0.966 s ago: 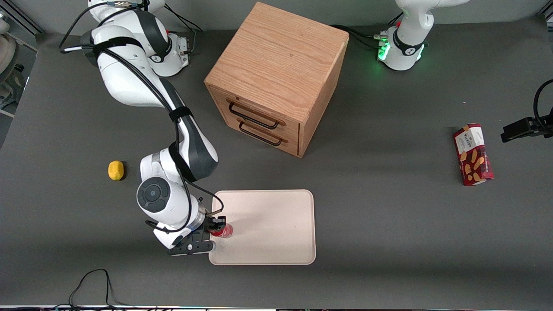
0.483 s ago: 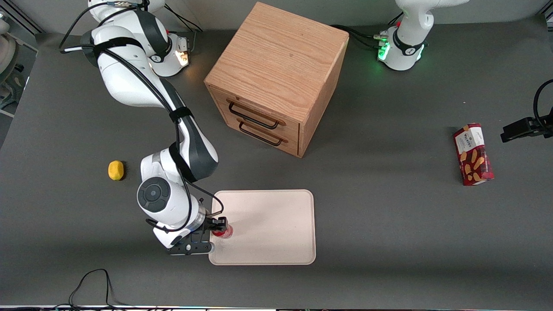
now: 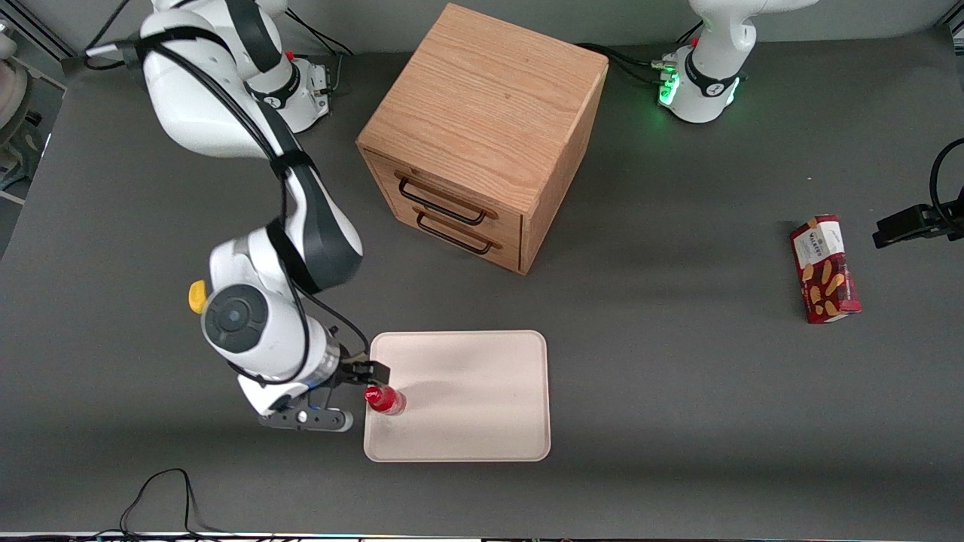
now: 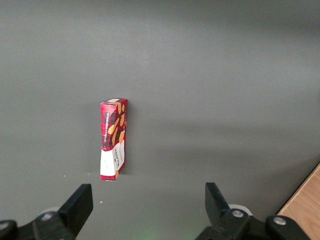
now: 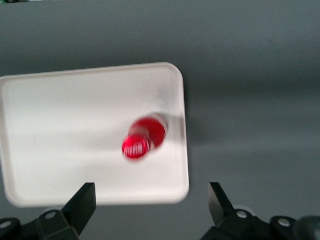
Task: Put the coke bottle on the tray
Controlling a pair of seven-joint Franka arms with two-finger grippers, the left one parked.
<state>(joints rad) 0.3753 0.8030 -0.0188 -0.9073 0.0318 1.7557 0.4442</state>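
The working arm hides part of the lemon (image 3: pixel 197 295); the coke bottle (image 5: pixel 144 137) is blurred.

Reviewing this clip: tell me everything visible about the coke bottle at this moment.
The coke bottle is small, glossy red with a red cap, standing upright on the tray, close to the rim at the working arm's end. Only the tray touches it. The end effector hangs open above and beside it, apart from it. No label text is readable.

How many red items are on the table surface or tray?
2: the bottle stands on the tray near the open gripper, released; the snack box lies toward the parked arm's end. None seem hidden.
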